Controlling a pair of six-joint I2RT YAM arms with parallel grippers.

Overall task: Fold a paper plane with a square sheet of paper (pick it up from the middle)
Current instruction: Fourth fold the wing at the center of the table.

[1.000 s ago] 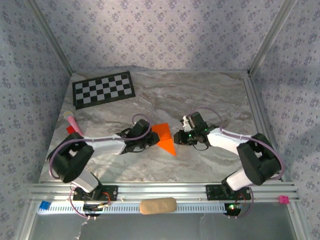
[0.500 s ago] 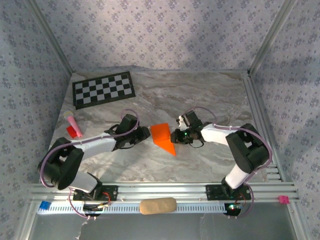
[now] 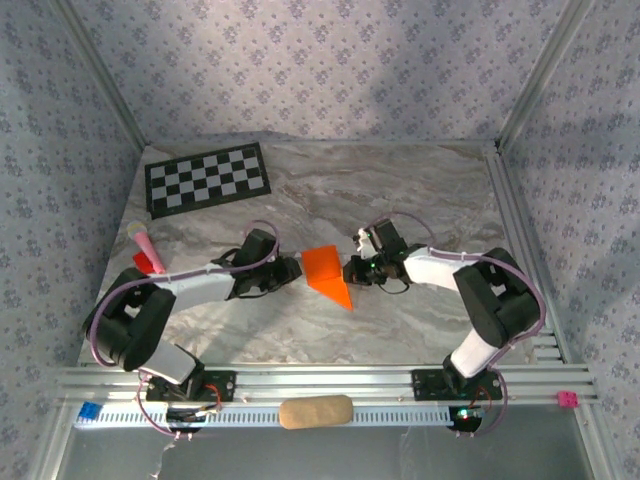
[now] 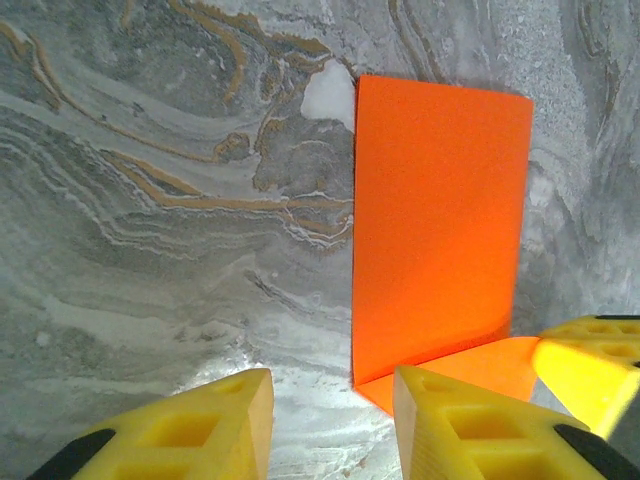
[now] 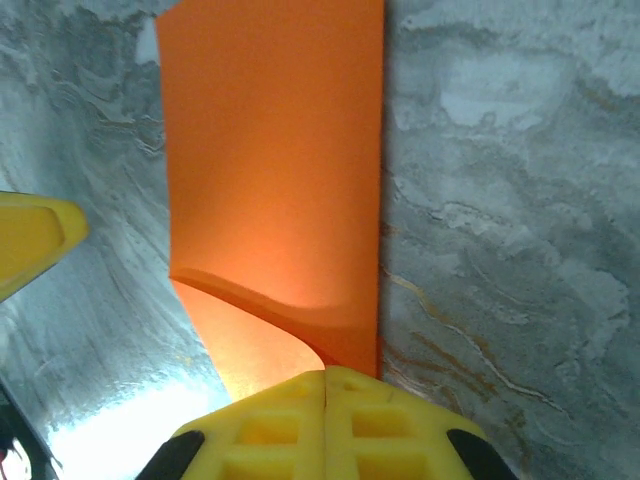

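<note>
Fingers [image 4: 470, 420] at orange paper [image 3: 326, 274]; checkerboard [image 3: 208, 178] well apart.

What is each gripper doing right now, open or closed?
Left gripper: jaws open, holding nothing.
Right gripper: jaws closed on the edge of the folded bright orange paper sheet.

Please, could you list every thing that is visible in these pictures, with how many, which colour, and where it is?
paper: one, bright orange, partly folded, table centre, between the tools
checkerboard sheet: one, black and white, far left of the table
small object: one, red and pink, left edge of the table
oblong pad: one, tan, near rail, middle
blue block: one, near rail, left end
pink block: one, near rail, right end
table: one, grey marble pattern
left tool: one, yellow fingers, open, beside the paper
right tool: one, yellow fingers, shut on the paper's edge
</note>
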